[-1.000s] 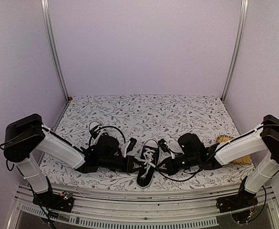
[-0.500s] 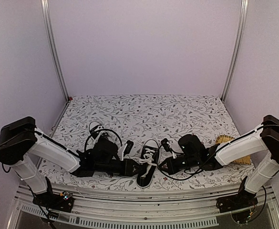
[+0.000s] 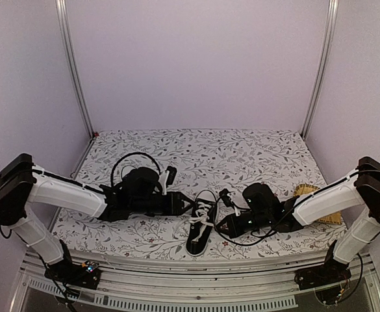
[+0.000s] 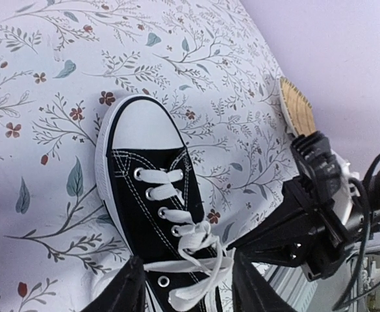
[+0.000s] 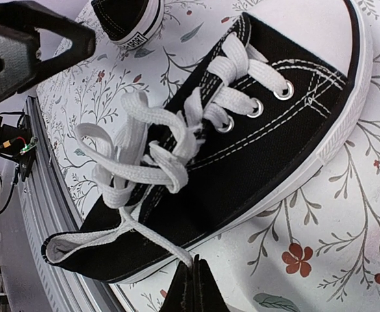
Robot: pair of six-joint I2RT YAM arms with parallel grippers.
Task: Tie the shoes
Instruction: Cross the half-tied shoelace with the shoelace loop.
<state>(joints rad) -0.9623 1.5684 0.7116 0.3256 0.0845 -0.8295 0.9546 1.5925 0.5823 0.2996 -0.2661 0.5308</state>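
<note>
Centrally, at 6 o'clock on the flower-patterned table (image 3: 241, 149), a small black canvas shoe (image 3: 201, 224) lies on its sole, its white toe cap pointing to about 12 o'clock and its heel close to the near edge. Its white laces are loosely looped over the tongue, not yet a finished bow.

The left gripper (image 3: 184, 203) reaches in low from 9 o'clock of the shoe. In the left wrist view its two black fingers (image 4: 128, 289) stand spread apart either side of the shoe's opening, with a loose stretch of lace lying across the gap and gripped by neither.

The right gripper (image 3: 221, 227) comes in from 3 o'clock. In the right wrist view its tips are pressed together (image 5: 193, 286), pinching the end of one lace (image 5: 156, 240), which runs taut from the shoe's collar to the tips.

A second shoe (image 5: 126, 18) shows only its heel, at 11 o'clock beyond the first, well apart from it.

A tan object (image 3: 304, 190) lies at 3 o'clock on the table beside the right arm
</note>
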